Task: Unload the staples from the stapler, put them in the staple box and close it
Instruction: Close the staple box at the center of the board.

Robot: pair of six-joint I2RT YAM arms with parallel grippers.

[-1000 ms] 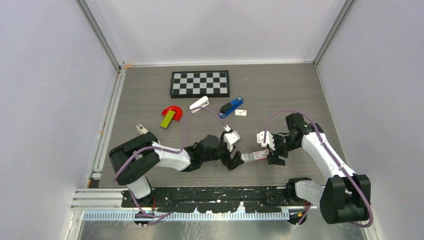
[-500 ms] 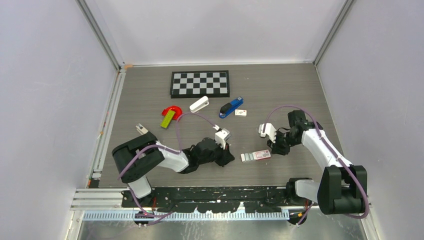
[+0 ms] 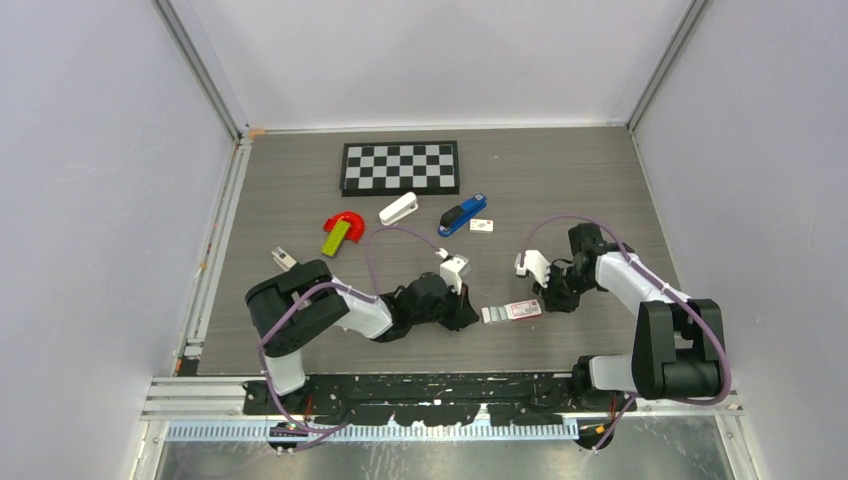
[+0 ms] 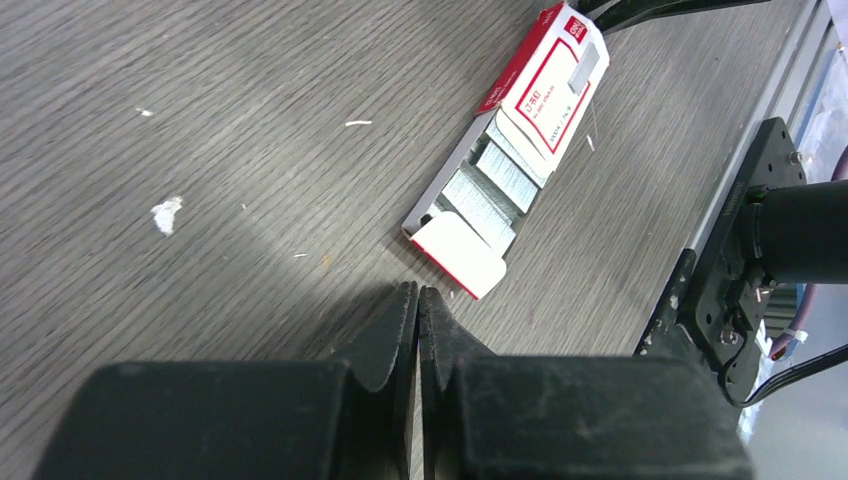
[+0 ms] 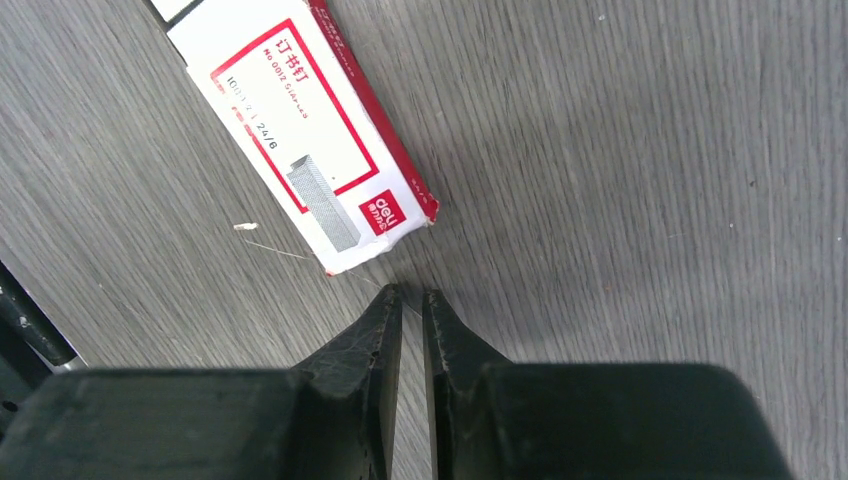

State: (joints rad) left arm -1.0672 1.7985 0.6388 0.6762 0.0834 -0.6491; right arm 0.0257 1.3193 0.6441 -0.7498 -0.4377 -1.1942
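The blue stapler (image 3: pixel 462 214) lies at the back middle of the table, away from both arms. An open red-and-white staple box (image 3: pixel 512 311) lies flat between the grippers, its tray pulled out so that strips of staples (image 4: pixel 490 185) show. My left gripper (image 3: pixel 468 314) (image 4: pixel 417 292) sits just left of the box's open end, shut on nothing. Just right of the box's printed sleeve (image 5: pixel 300 130), my right gripper (image 3: pixel 553 298) (image 5: pixel 411 293) has its jaws drawn together to a thin slit with nothing between them.
A white stapler (image 3: pixel 399 208) lies left of the blue one and a small white card (image 3: pixel 482 225) to its right. A checkerboard (image 3: pixel 400 167) is at the back. A red and green piece (image 3: pixel 340 232) lies at the left. White walls enclose the table.
Both grippers have closed beside the staple box. The box lies free on the table.
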